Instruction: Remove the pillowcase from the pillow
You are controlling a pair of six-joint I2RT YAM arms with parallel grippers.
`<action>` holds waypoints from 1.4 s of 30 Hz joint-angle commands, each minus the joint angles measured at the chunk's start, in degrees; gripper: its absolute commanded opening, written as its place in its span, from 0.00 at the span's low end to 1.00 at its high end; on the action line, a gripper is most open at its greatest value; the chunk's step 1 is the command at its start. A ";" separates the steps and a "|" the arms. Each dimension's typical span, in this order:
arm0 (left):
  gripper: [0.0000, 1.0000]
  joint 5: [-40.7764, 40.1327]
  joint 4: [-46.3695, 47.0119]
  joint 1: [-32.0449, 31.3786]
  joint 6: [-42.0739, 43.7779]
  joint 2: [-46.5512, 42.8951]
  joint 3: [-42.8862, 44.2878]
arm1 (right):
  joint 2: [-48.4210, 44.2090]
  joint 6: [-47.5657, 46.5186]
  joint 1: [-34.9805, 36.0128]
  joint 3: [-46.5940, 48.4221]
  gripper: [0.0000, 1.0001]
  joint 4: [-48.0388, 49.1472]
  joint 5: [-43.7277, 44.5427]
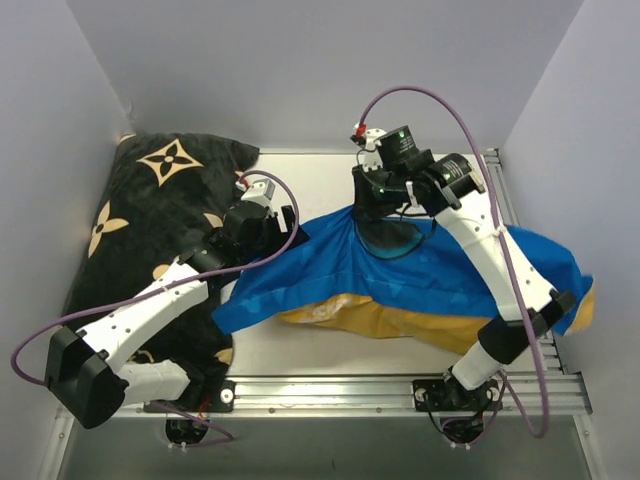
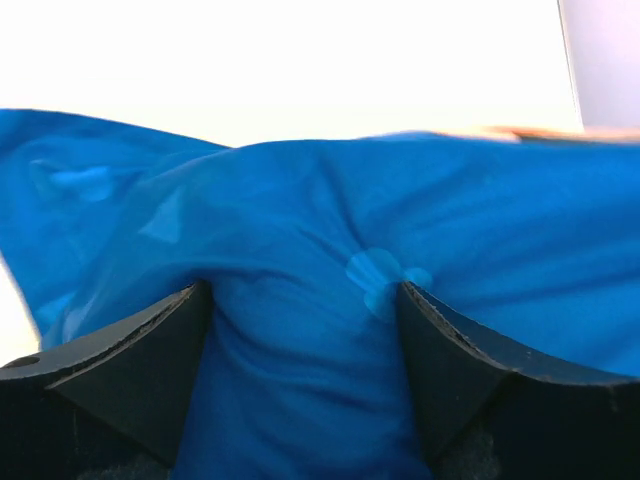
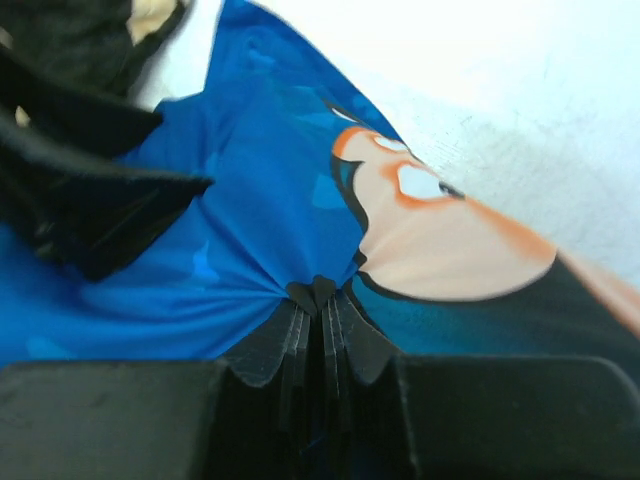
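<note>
The pillowcase (image 1: 400, 275) is held up above the table by my right gripper, blue mouse-print face up, with its orange-yellow face (image 1: 400, 325) showing along the near edge. No white pillow shows; if it is inside, it is hidden. My left gripper (image 1: 283, 238) is at the case's left end. In the left wrist view its fingers (image 2: 150, 360) stand wide open, with a thick bulge of blue fabric (image 2: 300, 200) between the tips (image 2: 302, 290). My right gripper (image 1: 388, 222) is at the far edge. In the right wrist view (image 3: 322, 290) it is shut on a pinched fold of the pillowcase (image 3: 250, 200).
A large black cushion with beige flower motifs (image 1: 160, 200) fills the left side under my left arm. The white tabletop (image 1: 310, 175) shows behind the case. Metal rails (image 1: 330, 390) run along the front. The case's right end drapes over the right edge (image 1: 570, 290). Walls enclose three sides.
</note>
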 commanded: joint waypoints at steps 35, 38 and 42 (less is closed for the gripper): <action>0.97 -17.21 -0.56 -5.30 5.87 -3.90 2.07 | 44.32 30.96 -21.56 15.99 0.04 40.08 -17.83; 0.97 -16.59 1.12 -5.30 7.28 4.18 6.46 | 45.64 30.97 -20.77 15.91 0.06 39.38 -17.92; 0.97 -16.34 -1.51 -1.53 5.88 13.49 12.61 | 44.59 28.16 -19.28 14.32 0.13 37.71 -16.52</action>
